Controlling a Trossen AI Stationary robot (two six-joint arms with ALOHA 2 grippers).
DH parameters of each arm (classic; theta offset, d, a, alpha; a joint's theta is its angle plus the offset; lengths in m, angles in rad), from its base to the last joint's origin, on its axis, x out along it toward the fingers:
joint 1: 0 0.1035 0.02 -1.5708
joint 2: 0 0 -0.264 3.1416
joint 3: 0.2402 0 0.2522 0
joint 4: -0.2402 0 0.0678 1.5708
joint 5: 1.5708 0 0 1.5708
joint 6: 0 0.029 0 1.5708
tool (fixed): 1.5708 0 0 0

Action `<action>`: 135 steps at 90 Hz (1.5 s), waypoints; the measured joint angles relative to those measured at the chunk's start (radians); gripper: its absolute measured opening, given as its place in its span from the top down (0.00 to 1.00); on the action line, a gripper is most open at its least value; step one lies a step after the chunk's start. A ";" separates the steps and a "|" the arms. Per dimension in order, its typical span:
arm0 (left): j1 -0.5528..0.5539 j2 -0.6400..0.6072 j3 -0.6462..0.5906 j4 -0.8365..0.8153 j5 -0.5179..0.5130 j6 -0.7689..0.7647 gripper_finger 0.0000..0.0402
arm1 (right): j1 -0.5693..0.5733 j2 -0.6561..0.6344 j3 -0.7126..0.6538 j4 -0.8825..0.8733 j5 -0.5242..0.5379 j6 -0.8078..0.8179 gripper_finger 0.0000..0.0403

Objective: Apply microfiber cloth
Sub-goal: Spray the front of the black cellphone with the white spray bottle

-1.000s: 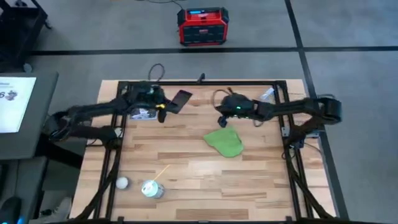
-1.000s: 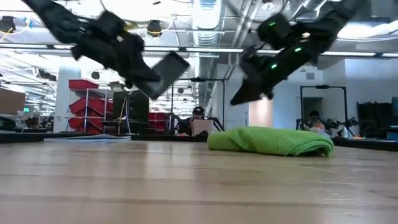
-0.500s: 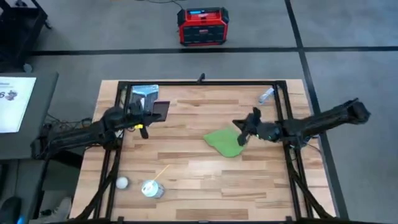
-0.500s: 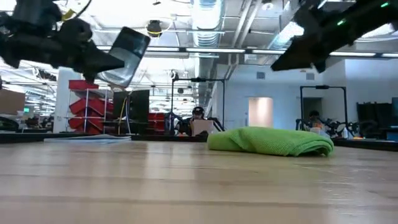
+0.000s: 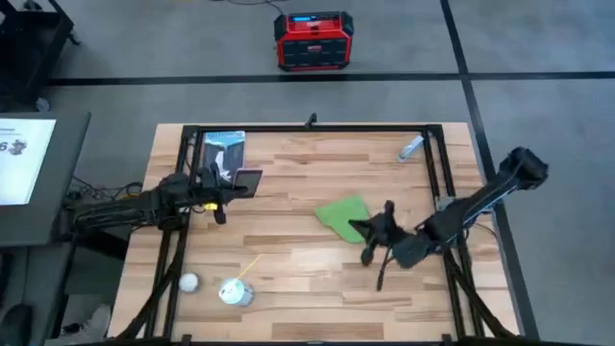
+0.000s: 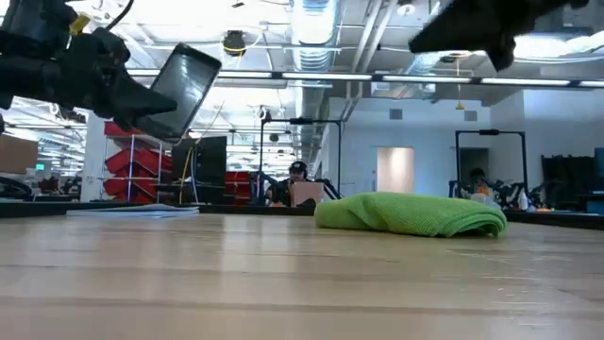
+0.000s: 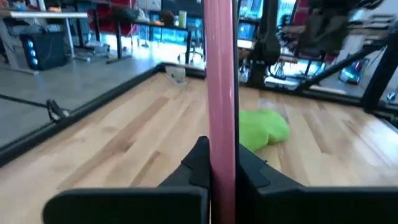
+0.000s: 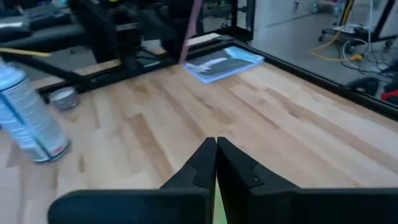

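- The microfiber cloth (image 5: 344,217) lies bunched on the wooden surface (image 5: 307,279), right of centre, touched by neither hand.
- The right hand (image 5: 373,242) hangs just beside the cloth's near edge, its fingers (image 8: 211,163) pressed together on nothing.
- The left hand (image 5: 223,186) is well apart near the surface's left edge, clamped on a pink-backed phone (image 7: 220,93) held on edge.

- Both arms are dark, almost black, built of slim long links with thicker rounded joints.
- The left arm (image 5: 144,205) carries a small yellow mark near its wrist, and thin cables run beside it.
- The right arm (image 5: 480,202) ends in a bulky rounded elbow joint.
- In both wrist views the fingers (image 8: 214,165) are black, wedge-shaped, with a flat bar below.
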 joint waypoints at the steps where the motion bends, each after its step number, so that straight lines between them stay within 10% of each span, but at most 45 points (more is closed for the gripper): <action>1: 0.000 0.000 0.000 -0.001 0.000 0.000 0.99 | 0.003 0.011 0.011 0.000 0.000 0.000 1.00; 67: -0.090 -0.001 0.001 -0.007 0.014 -0.071 0.99 | 0.124 0.776 0.870 0.039 -0.015 -0.143 1.00; 135: -0.106 -0.001 0.002 -0.004 0.011 -0.049 0.99 | -0.039 1.140 1.383 0.042 -0.458 -0.192 1.00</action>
